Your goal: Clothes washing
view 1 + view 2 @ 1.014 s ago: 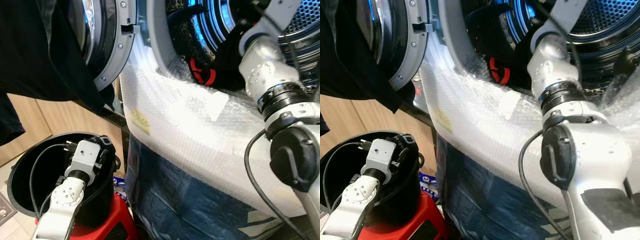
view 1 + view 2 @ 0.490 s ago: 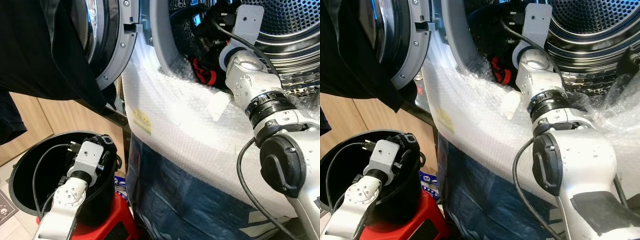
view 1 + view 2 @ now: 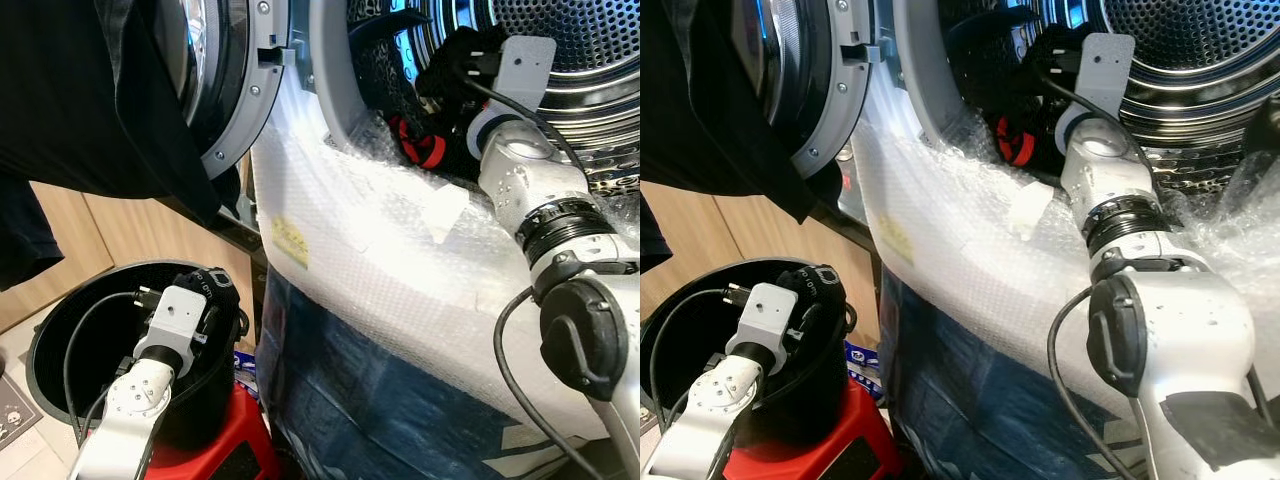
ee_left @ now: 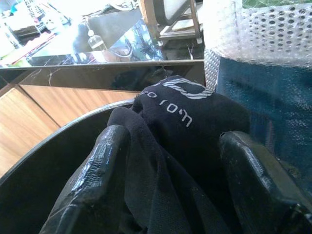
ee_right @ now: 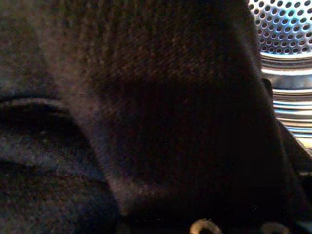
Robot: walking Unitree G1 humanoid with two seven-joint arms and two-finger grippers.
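- One black bucket (image 3: 60, 330) on a red stool (image 3: 215, 455); left gripper (image 4: 165, 195) at its rim, jaws open around one black garment (image 4: 185, 117).
- Right gripper (image 3: 455, 65) reaches into the drum (image 3: 560, 50) mouth (jaws: cannot tell), dark cloth (image 5: 146, 122) crowding it.

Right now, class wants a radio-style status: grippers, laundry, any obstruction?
Left gripper open around dark garment over black bin. Right gripper in washer drum against dark cloth; fingers unseen. Bubble wrap covers the sill.

Readable text on the garment in the left gripper
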